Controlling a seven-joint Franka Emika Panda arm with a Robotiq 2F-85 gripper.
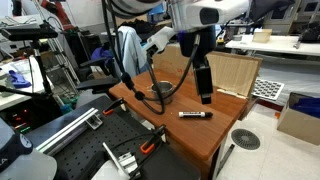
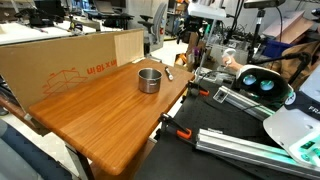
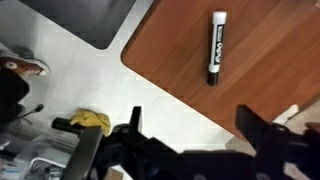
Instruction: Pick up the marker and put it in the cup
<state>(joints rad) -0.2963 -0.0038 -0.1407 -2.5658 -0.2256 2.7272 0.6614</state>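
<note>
The marker (image 3: 215, 47) is a slim white stick with a black label and cap. It lies flat on the brown wooden table (image 3: 270, 70) near a rounded corner, and shows in both exterior views (image 1: 196, 114) (image 2: 168, 72). The cup (image 2: 149, 79) is a short shiny grey metal cup standing upright further in on the table, also seen in an exterior view (image 1: 160, 91). My gripper (image 3: 195, 128) is open and empty. It hangs above the table edge (image 1: 205, 92), a little off from the marker and not touching it. The cup is out of the wrist view.
A large cardboard box (image 2: 70, 58) stands along the table's back. A wooden panel (image 1: 232, 72) stands at the far end. Past the table edge the wrist view shows pale floor, a yellow object (image 3: 90, 122) and a shoe (image 3: 25, 68). Metal rails (image 2: 240, 145) lie beside the table.
</note>
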